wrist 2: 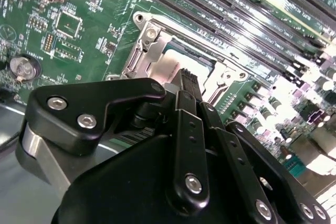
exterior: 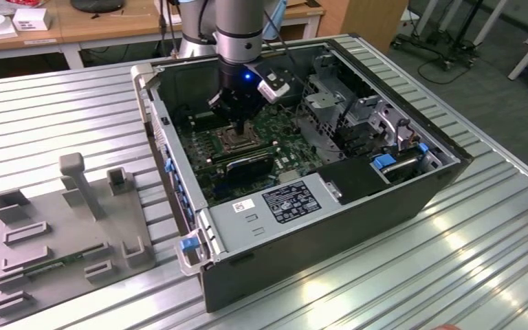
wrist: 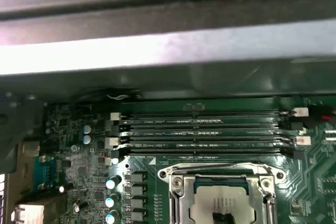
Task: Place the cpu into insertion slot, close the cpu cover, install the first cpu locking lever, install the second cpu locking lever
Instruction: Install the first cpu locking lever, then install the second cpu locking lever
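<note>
Exterior view first: the arm comes straight down from the top of the frame into the open computer case (exterior: 337, 172), wrist vertical. The gripper (exterior: 240, 132) hangs right over the insertion slot (exterior: 236, 142) on the green motherboard (exterior: 278, 134), roughly mid-board toward the exterior view's left. The case sits on a ribbed metal table (exterior: 484, 261), with a grey fixture plate (exterior: 62, 240) well apart on the exterior view's left.

Second wrist view: looking down along the black gripper body, the fingertips (wrist 2: 190, 83) reach down onto the silvery top of the cpu (wrist 2: 170, 69), which lies flat inside the slot. The fingers look drawn close together, nearly no gap, but whether they're actually pinching anything or just touching the chip I can't tell. The cpu cover (wrist 2: 157, 35) frames the chip, lying down over it as far as I can see. The long black memory slots (wrist 2: 236, 19) run just beside the socket, parallel to one of its edges.

First wrist view: the socket sits just beside the memory slots (wrist: 205, 135), and the cpu (wrist: 223, 205) lies level in it, edges squared up with the metal frame of the cover (wrist: 220, 174). A dark fingertip (wrist: 221, 217) touches the chip's top. Being square, it has no real long axis; its sides run parallel to the memory slots.
</note>
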Tool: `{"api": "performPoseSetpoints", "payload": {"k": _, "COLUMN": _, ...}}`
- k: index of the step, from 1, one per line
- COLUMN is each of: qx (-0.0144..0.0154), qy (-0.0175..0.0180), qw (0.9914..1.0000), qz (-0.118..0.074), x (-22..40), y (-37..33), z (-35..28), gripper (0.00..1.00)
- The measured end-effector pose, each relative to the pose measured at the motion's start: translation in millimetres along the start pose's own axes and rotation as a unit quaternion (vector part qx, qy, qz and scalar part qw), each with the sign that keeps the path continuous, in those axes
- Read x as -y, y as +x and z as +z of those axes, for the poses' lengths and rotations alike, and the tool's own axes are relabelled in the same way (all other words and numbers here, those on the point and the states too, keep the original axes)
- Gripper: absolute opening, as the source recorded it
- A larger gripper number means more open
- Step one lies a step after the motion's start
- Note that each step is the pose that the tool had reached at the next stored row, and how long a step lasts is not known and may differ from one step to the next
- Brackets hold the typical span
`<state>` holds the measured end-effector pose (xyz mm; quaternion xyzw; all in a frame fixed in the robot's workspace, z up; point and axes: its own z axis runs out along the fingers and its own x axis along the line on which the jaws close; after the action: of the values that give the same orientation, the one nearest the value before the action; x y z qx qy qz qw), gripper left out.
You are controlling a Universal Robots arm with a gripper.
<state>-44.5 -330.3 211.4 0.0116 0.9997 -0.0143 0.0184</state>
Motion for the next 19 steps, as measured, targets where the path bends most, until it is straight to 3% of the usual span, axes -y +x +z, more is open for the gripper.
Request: {"api": "performPoseSetpoints", "payload": {"k": 19, "qx": -0.0001, "qy": -0.0001, "qw": 1.0, "qz": 0.0, "x": 0.1, "y": -0.2, "z": -5.3, "gripper": 0.11}}
